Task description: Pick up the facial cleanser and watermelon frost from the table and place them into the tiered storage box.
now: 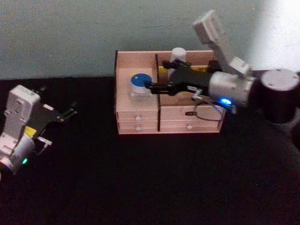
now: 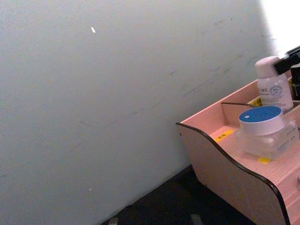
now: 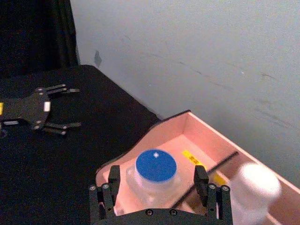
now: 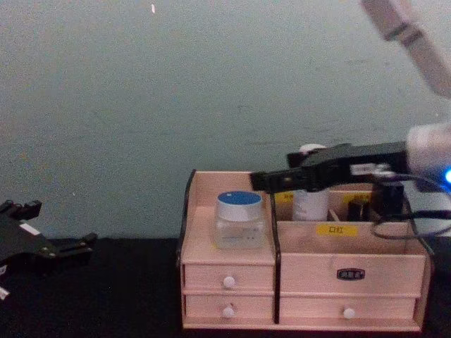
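Note:
The watermelon frost [image 1: 139, 86], a clear jar with a blue lid, stands in the left compartment of the tiered storage box [image 1: 136, 55]. The facial cleanser [image 1: 178, 53] stands upright in the rear right compartment. My right gripper [image 1: 148, 86] hovers over the box, just right of the jar. In the right wrist view its open fingers [image 3: 113, 177] flank the watermelon frost [image 3: 156, 167] with a gap on each side. My left gripper [image 1: 70, 110] rests open over the table at the far left. In the chest view the right gripper [image 4: 258, 182] sits beside the jar's lid [image 4: 239, 199].
The box [image 4: 352, 264] has white-knobbed drawers [image 4: 227, 282] facing me and stands against a pale wall. Small dark bottles [image 4: 359, 208] sit in its right compartment. Black tabletop [image 1: 150, 178] lies between me and the box.

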